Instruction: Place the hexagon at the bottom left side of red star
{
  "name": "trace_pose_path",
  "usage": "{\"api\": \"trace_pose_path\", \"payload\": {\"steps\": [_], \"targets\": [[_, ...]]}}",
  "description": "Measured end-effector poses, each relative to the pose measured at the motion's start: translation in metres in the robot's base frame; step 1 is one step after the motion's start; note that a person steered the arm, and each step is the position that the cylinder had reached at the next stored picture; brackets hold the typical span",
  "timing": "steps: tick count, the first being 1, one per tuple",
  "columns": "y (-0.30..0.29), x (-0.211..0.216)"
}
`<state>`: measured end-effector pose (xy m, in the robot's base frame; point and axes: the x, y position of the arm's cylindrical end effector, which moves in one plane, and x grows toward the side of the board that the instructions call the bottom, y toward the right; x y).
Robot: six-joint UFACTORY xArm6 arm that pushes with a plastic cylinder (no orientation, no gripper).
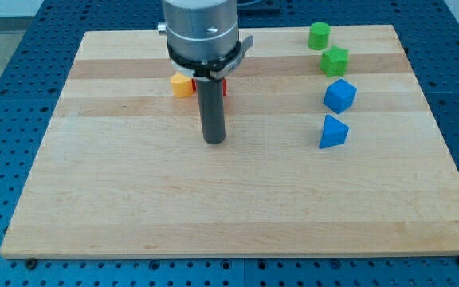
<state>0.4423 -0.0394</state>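
A yellow-orange block [182,84], seemingly the hexagon, lies near the view's top centre, partly hidden behind the arm. A red block [224,87], only a sliver of it showing on each side, lies behind the rod; its star shape cannot be made out. My tip [214,140] rests on the board below these two blocks, a short way from both.
A green cylinder [319,35] and a green star-like block [335,60] lie at the view's top right. A blue cube-like block [339,96] and a blue wedge-like block [332,132] lie below them. The wooden board [134,199] ends at blue perforated table.
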Motion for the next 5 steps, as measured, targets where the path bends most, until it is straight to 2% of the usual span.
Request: {"api": "trace_pose_path", "payload": {"steps": [1,5], "targets": [[0.003,-0.026],[-0.044,-0.053]]}}
